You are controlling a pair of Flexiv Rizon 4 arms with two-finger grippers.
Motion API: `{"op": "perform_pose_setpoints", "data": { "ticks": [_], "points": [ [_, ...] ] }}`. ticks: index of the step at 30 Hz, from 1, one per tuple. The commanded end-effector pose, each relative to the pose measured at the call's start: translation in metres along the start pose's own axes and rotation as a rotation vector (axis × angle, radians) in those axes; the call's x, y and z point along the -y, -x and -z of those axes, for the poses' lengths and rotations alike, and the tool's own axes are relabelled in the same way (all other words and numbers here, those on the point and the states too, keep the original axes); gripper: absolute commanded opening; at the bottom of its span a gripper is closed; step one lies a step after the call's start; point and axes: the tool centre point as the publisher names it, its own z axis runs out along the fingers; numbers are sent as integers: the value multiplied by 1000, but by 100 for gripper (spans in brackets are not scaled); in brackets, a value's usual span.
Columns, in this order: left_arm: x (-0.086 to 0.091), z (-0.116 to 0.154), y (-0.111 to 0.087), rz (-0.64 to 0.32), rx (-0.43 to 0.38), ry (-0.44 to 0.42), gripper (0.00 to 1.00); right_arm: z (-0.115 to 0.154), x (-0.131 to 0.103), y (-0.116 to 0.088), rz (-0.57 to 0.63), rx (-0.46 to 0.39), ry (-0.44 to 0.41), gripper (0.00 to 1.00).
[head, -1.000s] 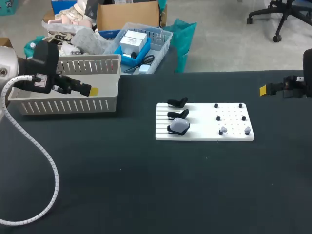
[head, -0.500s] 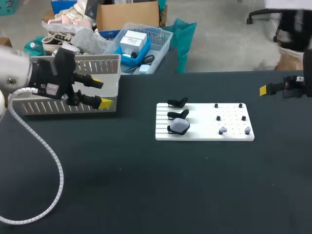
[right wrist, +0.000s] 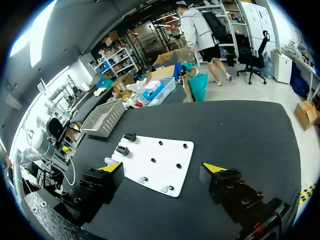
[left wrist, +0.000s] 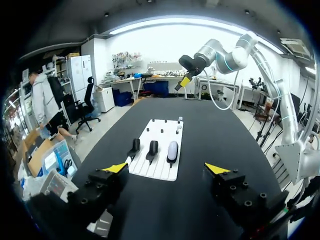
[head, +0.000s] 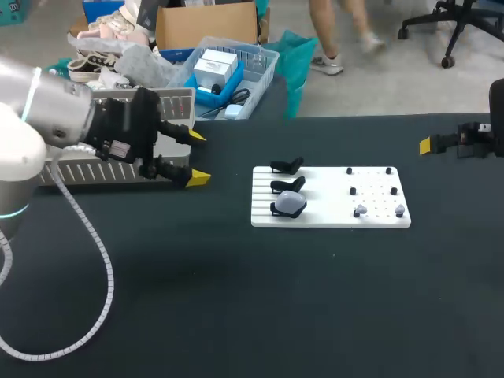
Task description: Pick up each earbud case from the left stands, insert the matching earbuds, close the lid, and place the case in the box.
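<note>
A white board (head: 378,219) lies mid-table. On its left side stand two empty black stands (head: 287,165) and a grey earbud case (head: 290,205) on the nearest stand. Two small grey earbuds (head: 360,210) sit on pegs at its right. My left gripper (head: 194,156) hangs open beside the slatted basket (head: 75,171), left of the board and apart from it. In the left wrist view the left gripper (left wrist: 166,168) points at the case (left wrist: 172,150) ahead. My right gripper (right wrist: 162,167) is open and empty, back from the board (right wrist: 165,150); it sits at the table's right edge (head: 425,145).
The white slatted basket stands at the back left of the table. My left arm's white coiled cable (head: 98,268) loops over the near left part of the dark tabletop.
My left arm has swung right, from over the basket toward the board, and its gripper now stands past the basket's right end. The right arm has kept still.
</note>
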Motion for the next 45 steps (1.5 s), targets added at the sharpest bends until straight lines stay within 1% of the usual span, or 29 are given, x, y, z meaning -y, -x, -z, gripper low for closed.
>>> {"op": "perform_pose_setpoints", "data": {
  "ticks": [1, 5, 9, 16, 20, 22, 23, 24, 25, 27, 29, 32, 34, 37, 38, 43, 45],
  "points": [
    [-7, -21, -1, -18, -2, -82, 100, -1, 1, 0, 1, 0, 1, 100],
    [-7, -35, 1, -17, 4, -97, 100, -1, 1, 0, 1, 0, 1, 100],
    [-7, -50, 0, -9, 16, -93, 100, -1, 1, 0, 1, 0, 1, 100],
    [3, -69, -8, -22, 14, -90, 100, -1, 1, 0, 1, 0, 1, 100],
    [5, -79, -9, -30, 32, -78, 92, -1, 1, 0, 1, 0, 1, 100],
    [7, -83, -9, -36, 50, -67, 85, -1, 1, 0, 1, 0, 1, 100],
    [7, -86, -9, -41, 60, -57, 78, -1, 1, 0, 1, 0, 1, 100],
    [7, -89, -9, -42, 68, -44, 68, -1, 1, 0, 1, 0, 1, 100],
    [7, -91, -9, -38, 68, -46, 68, -1, 1, 0, 1, 0, 1, 100],
    [8, -95, -8, -35, 69, -51, 73, -1, 1, 0, 1, 0, 1, 100],
    [10, -99, -8, -36, 72, -53, 74, -1, 1, 0, 1, 0, 1, 100],
    [12, -105, -8, -35, 71, -56, 81, -1, 1, 0, 1, 0, 1, 100],
    [12, -110, -9, -35, 71, -57, 82, -1, 1, 0, 1, 0, 1, 100],
    [12, -117, -9, -34, 71, -57, 79, -1, 1, 0, 1, 0, 1, 100],
    [11, -119, -10, -33, 70, -57, 76, -1, 1, 0, 1, 0, 1, 100],
    [11, -130, -15, -32, 55, -56, 72, -1, 1, 0, 1, 0, 1, 100],
    [10, -136, -18, -32, 48, -55, 67, -1, 1, 0, 1, 0, 1, 100]
  ]
}}
